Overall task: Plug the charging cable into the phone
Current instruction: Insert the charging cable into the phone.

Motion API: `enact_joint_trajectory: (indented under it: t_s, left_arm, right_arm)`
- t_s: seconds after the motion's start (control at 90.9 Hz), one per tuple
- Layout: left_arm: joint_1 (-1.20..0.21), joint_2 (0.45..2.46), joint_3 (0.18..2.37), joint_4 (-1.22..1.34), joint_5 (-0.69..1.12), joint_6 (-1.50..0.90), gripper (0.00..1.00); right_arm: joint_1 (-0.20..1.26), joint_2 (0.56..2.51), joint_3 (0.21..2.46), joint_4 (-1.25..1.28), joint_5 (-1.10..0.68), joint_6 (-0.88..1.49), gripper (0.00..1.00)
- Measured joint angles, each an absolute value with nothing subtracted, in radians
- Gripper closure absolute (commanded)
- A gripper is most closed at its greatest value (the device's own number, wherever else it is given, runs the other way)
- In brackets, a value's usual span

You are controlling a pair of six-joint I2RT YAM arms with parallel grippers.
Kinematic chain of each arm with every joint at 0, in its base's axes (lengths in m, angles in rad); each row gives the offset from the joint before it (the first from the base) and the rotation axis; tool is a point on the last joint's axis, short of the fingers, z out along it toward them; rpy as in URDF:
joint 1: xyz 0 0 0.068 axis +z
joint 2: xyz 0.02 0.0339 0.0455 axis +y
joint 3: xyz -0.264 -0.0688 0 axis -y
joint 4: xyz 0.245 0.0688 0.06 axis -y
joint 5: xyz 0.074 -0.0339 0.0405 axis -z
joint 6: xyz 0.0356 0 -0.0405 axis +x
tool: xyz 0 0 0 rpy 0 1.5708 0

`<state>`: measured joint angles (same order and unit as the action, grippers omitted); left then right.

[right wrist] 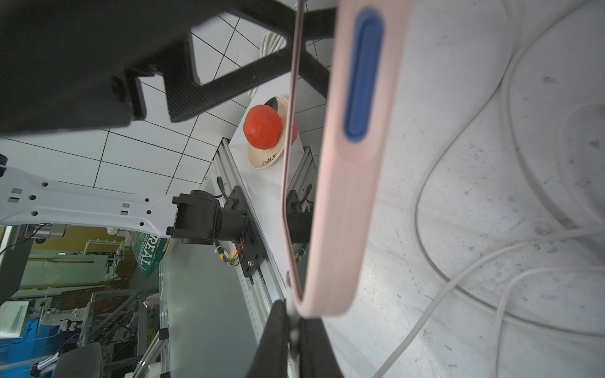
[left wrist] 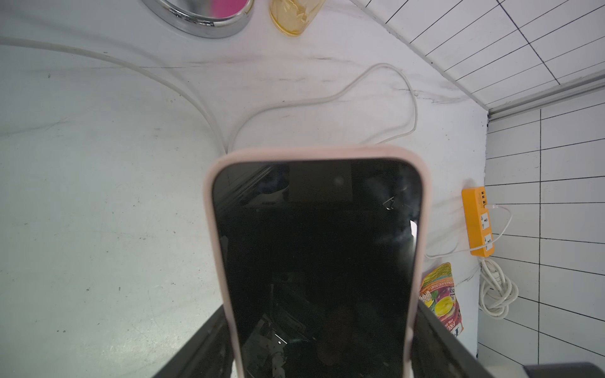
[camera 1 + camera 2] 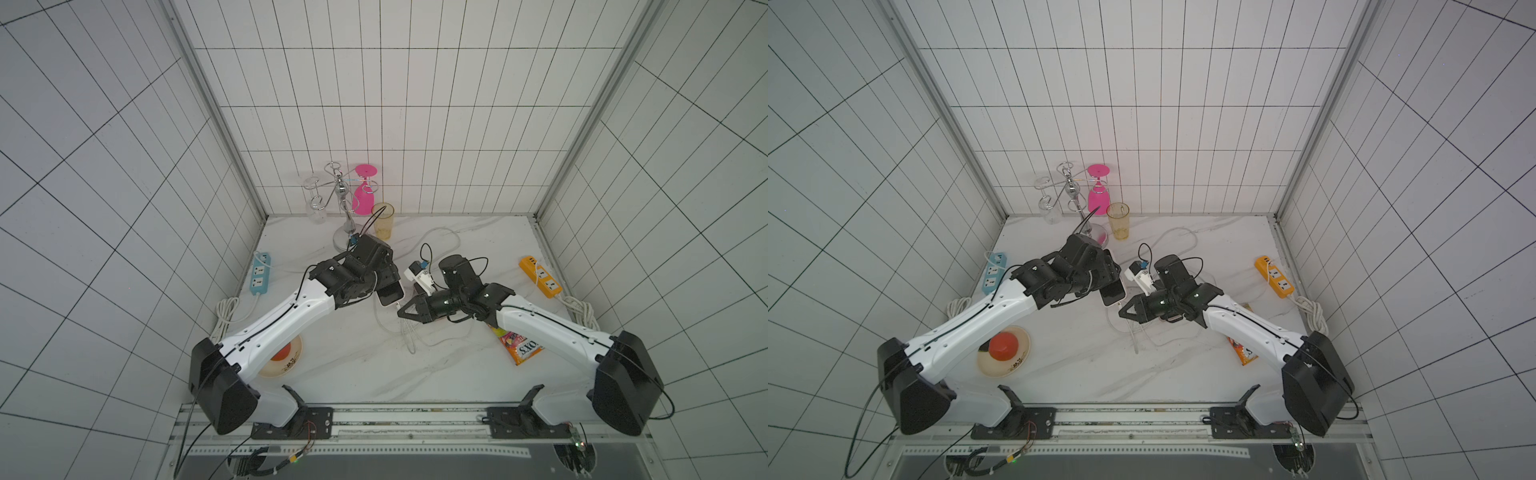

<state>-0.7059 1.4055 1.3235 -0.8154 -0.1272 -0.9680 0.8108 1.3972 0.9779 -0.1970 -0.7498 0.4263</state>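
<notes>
The phone (image 3: 392, 295), dark-screened in a pale pink case, is held above the table with my left gripper (image 3: 379, 287) shut on its two long sides. In the left wrist view the phone (image 2: 317, 245) fills the space between the black fingers (image 2: 196, 343). My right gripper (image 3: 400, 309) is shut on the white plug (image 1: 292, 324) of the charging cable (image 3: 409, 332). The plug tip touches a corner of the phone's end edge (image 1: 347, 212), apart from a blue oblong patch (image 1: 363, 75) on that edge. I cannot tell whether the plug sits in a port.
Cable loops (image 1: 458, 278) lie on the marble table under both grippers. At the back stand a chrome glass rack (image 3: 343, 195), a pink glass (image 3: 363, 195) and an amber cup (image 3: 383, 220). A blue power strip (image 3: 260, 272), an orange power strip (image 3: 540, 276), a snack packet (image 3: 519, 347) and a plate (image 3: 1005, 368) flank the arms.
</notes>
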Motion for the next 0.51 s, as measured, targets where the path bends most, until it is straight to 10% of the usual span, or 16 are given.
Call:
enact_joint_trajectory:
  t_s: [0.506]
  left_arm:
    - [-0.712, 1.404, 1.312, -0.786, -0.122, -0.970, 1.00]
  right_arm:
    - [0.799, 1.418, 0.978, -0.167, -0.773, 0.451, 1.00]
